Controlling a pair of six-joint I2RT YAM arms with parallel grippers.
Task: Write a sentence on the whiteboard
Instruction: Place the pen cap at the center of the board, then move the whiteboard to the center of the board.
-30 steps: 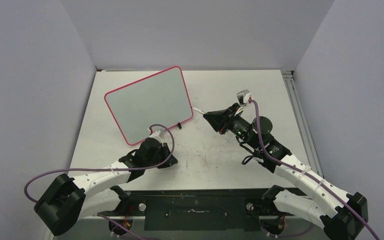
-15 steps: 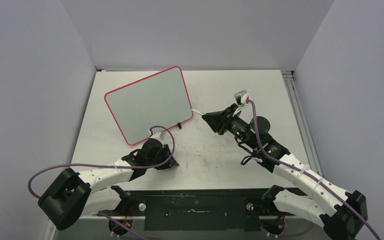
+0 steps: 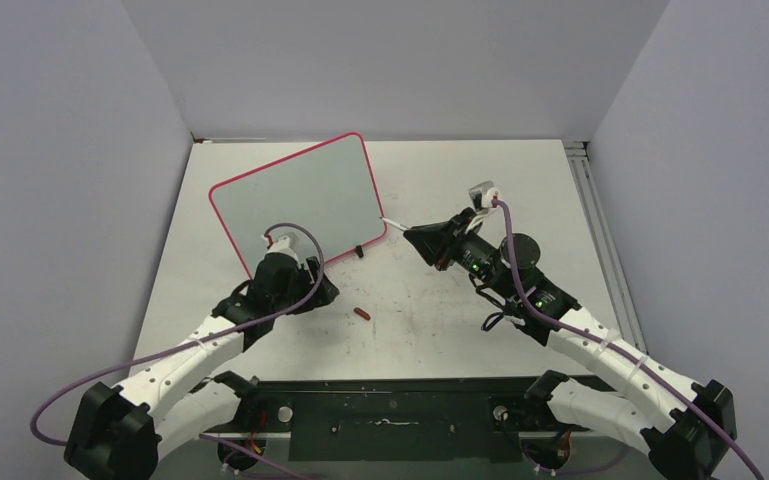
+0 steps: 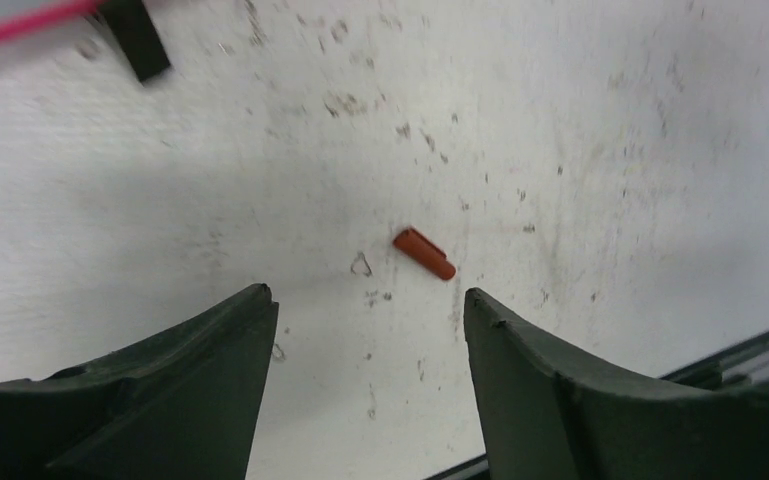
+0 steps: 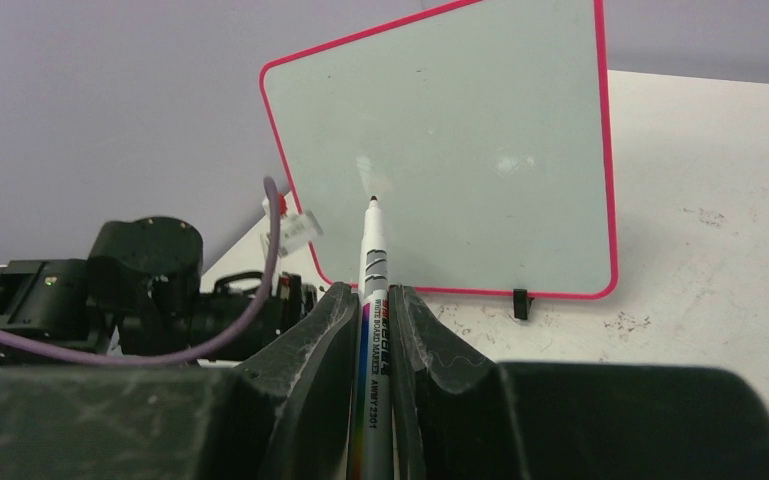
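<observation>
Whiteboard (image 3: 300, 205) upright | right gripper (image 5: 372, 296) clamps marker (image 5: 373, 250) | left gripper (image 4: 367, 300) agape — red cap (image 4: 423, 253), perhaps, on table (image 4: 610, 150)

The only legible print runs lengthwise down the marker (image 5: 371, 255) clamped in the right tool (image 5: 372, 296). Between the tool's fingers, small black capitals read roughly "WHITE BOARD MARKER", followed by characters too small to make out. Larger lettering beside that line is illegible.
</observation>
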